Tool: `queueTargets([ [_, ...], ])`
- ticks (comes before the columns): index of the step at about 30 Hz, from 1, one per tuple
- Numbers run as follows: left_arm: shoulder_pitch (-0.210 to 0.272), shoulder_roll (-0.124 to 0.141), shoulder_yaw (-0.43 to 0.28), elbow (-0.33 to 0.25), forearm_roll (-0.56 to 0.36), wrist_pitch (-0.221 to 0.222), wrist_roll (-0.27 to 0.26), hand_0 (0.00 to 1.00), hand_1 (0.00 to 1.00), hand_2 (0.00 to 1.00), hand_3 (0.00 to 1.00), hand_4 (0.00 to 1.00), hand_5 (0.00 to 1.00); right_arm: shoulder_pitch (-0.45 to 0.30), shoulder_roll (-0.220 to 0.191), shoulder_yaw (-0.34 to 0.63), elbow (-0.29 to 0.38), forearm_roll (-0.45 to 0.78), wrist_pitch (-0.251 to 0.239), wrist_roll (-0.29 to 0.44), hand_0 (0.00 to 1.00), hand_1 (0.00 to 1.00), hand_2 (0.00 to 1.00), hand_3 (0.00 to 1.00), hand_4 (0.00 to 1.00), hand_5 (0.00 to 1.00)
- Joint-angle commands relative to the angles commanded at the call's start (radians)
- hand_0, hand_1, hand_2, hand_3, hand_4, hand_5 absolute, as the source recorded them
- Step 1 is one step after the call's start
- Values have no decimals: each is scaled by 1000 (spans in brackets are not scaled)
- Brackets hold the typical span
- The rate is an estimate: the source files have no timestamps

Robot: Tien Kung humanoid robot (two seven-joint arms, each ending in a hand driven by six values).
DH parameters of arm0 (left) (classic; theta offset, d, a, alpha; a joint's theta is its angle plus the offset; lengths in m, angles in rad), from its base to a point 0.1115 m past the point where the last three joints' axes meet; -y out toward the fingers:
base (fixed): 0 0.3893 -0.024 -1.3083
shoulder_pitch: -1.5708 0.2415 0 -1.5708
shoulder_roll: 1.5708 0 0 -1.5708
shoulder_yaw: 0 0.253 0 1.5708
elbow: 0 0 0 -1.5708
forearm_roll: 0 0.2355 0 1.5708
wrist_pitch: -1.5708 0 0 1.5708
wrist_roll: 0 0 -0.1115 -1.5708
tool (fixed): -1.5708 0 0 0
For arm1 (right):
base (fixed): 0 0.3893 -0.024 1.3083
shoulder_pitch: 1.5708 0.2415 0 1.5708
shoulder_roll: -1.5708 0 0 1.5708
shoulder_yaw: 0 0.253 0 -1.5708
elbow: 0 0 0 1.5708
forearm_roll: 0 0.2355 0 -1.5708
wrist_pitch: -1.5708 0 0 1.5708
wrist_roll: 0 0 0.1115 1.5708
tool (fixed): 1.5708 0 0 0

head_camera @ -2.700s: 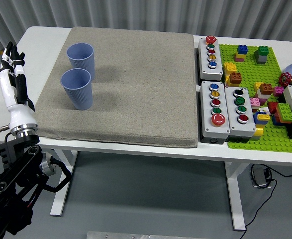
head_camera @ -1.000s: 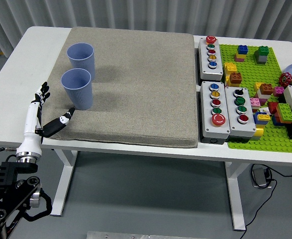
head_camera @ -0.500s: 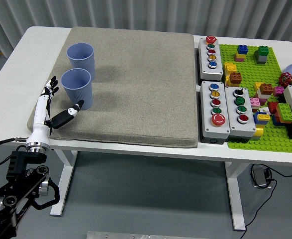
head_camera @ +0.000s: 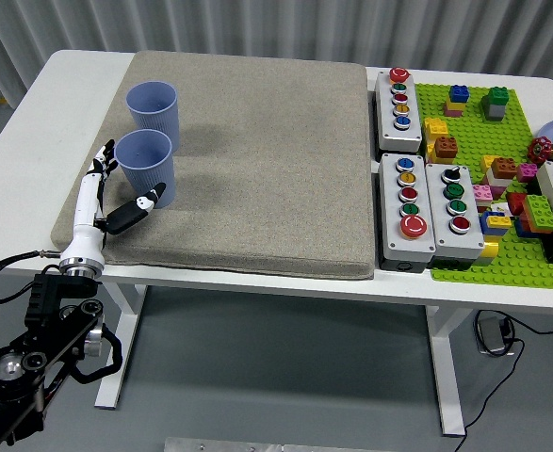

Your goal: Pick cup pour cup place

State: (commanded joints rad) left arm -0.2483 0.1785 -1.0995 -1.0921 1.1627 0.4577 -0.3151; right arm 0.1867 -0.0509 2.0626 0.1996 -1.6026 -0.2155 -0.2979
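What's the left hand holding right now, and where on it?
Nothing yet. The left hand is open beside the near cup, fingers to its left and thumb near its base, not closed on it. The far cup stands untouched.

Legible text, labels, brands, numbers, signs: none. Button boxes [head_camera: 407,208]: coloured push-buttons only, any markings too small to read. Blue cups [head_camera: 145,168]: plain, no print. Grey mat [head_camera: 257,141], building-brick baseplate [head_camera: 502,254] and white table [head_camera: 31,141]: unmarked.

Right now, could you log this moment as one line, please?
left hand open beside near cup | no grasp yet | far cup upright | right hand unseen
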Motion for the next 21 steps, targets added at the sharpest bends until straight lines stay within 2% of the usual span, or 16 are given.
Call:
queueTargets([
  [9,-18,3,6,8,7,-9,7,980,967,998,998,927,272,4,-2,-2,-1,5,1,2,673,604,590,593,2,175],
  [21,-33,-5,14,19,12,-10,10,980,969,998,998,932,279,8,-4,-4,-2,5,4,3,673,604,590,593,2,174],
])
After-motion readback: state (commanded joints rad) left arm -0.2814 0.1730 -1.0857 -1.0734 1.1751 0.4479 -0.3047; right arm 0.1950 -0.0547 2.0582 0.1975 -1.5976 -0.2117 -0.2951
